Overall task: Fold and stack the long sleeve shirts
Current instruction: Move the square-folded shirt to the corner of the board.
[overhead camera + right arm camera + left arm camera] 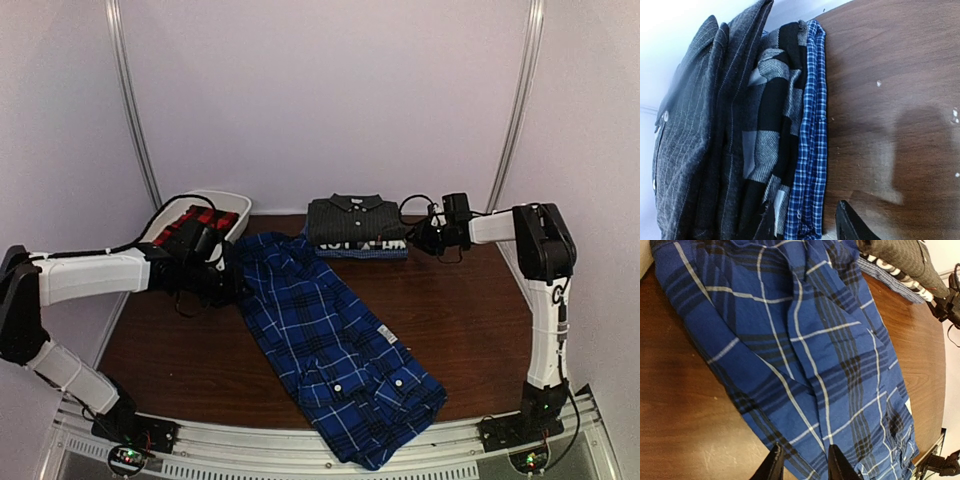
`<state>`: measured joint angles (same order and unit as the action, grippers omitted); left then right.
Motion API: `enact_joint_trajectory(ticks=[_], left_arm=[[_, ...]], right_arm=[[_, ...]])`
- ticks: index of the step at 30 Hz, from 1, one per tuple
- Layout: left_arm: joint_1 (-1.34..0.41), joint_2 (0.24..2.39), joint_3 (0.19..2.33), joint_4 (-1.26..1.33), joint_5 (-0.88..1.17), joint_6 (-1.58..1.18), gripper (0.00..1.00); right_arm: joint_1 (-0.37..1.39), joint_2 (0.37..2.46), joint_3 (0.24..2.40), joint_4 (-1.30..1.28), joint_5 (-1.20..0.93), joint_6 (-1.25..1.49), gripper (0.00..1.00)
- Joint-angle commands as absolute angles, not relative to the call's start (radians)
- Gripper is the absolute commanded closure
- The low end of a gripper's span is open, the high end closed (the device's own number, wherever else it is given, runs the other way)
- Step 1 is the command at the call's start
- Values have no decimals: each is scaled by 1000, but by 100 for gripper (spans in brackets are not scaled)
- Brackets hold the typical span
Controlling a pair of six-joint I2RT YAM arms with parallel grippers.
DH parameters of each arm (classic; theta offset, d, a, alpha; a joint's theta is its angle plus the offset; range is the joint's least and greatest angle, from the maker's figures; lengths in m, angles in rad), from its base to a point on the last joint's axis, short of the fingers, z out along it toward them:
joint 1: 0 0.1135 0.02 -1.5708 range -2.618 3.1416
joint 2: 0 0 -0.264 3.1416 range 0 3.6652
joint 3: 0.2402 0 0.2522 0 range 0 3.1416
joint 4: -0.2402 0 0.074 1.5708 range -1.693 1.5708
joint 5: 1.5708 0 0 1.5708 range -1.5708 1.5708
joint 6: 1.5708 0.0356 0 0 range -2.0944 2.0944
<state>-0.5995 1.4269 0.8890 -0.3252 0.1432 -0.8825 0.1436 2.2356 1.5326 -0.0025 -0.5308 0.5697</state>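
Note:
The large blue-and-black plaid shirt [330, 340] lies unfolded and rumpled, running diagonally from the table's back left to its front edge. It fills the left wrist view [815, 340]. My left gripper [228, 278] is open at the shirt's left edge, its jaws [805, 467] well above the cloth. The dark charcoal striped shirt [355, 215] tops a folded stack at the back centre. My right gripper [418, 238] is open at the stack's right side. Its jaws [807, 227] stand around the stack's lowest layers. The red-and-black plaid shirt [190, 225] lies bunched in the tub.
The white plastic tub [235, 203] stands at the back left, partly behind my left arm. Under the charcoal shirt [695, 140] the stack holds a black-and-grey plaid piece [770, 130] and a small-check blue piece [812, 150]. Bare brown table [470, 320] shows on the right.

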Motion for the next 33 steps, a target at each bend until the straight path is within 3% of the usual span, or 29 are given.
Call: enact_joint_trajectory(ticks=[1,12,18,27,33], left_arm=[[-527,1512,999,-309,153,-758,69],[-447,1717,1200,-340,110,-690,70],[-446,1834,1329,-358,80,-661,70],[-448,2017,1517,-401,27,-638,72],[-461,2071,1532,-409,15,-652,72]], right_arm=[[144,2303,1592,52,-590,606,57],[153,2402,1653,79,-664,642,65],[160,2431,1692,46,-657,639,100],[88,2311,1542,71,-519,650,100],[32,2252,1448,83,-528,641,100]])
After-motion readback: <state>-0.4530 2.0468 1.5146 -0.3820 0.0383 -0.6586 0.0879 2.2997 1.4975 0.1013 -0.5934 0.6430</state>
